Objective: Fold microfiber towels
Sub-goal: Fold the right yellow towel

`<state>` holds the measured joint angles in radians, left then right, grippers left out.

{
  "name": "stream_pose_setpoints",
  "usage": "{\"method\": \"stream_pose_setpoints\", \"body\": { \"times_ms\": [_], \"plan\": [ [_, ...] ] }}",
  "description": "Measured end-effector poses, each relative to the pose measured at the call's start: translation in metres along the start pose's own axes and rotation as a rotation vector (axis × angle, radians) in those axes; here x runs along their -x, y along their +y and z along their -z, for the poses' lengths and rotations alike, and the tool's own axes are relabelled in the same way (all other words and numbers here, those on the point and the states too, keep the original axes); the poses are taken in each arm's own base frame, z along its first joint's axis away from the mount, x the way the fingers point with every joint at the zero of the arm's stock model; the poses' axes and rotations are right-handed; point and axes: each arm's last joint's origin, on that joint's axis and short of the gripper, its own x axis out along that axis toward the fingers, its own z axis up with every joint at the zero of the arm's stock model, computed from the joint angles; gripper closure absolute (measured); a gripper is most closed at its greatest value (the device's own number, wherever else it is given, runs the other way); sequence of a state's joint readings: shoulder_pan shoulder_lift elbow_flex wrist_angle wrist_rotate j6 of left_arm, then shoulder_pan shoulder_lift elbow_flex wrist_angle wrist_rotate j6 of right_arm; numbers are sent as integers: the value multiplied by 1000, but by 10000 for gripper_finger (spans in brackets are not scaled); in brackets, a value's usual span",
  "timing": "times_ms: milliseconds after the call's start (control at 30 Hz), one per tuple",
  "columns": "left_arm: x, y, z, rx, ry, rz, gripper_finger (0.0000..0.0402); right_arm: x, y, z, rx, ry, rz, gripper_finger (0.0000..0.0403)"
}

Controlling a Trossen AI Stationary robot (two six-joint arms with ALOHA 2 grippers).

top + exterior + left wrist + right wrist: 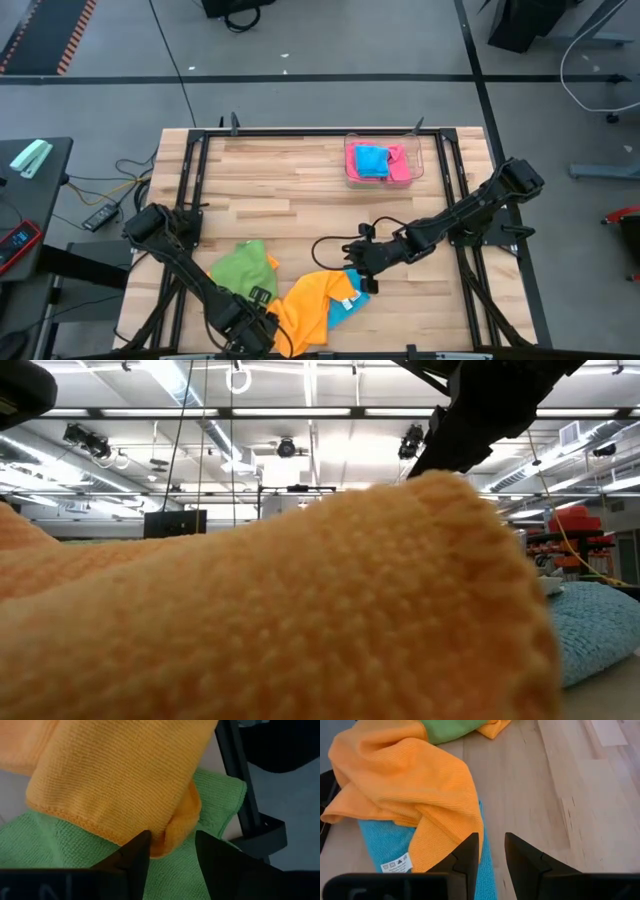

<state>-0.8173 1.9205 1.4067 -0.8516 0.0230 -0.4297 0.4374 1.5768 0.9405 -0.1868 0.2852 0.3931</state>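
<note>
Orange towel (312, 305) lies crumpled at the table's (300, 185) front edge, draped over a blue towel (347, 305) and touching a green towel (243, 266) beside it. Left gripper (170, 851) sits at the orange towel's near corner, a fold between its parted fingers. Right gripper (491, 852) hovers at the orange towel's other edge, fingers slightly apart, holding nothing. Pink and blue towels (378, 161) rest in a clear tray (418, 160) at the back.

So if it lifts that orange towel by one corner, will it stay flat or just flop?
Probably flop: the orange towel already lies crumpled in soft folds over the blue towel. It looks light, and its nubby weave likely drags on cloth rather than slipping.
</note>
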Motion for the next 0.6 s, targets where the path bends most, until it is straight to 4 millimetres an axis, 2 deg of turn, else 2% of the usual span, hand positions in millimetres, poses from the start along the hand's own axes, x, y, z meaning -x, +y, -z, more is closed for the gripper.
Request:
{"method": "stream_pose_setpoints", "body": {
  "times_ms": [167,333,467,600],
  "plan": [
    [0,0,0,-69,1,3,285,0,0,-1,-13,-7,-3,299],
    [2,5,-2,-69,12,8,377,0,0,0,-5,0,0,299],
    [31,15,-8,-17,23,8,388,0,0,0,34,-7,14,299],
    [68,31,-10,12,-26,-92,394,3,5,1,103,-57,106,299]
  ]
}}
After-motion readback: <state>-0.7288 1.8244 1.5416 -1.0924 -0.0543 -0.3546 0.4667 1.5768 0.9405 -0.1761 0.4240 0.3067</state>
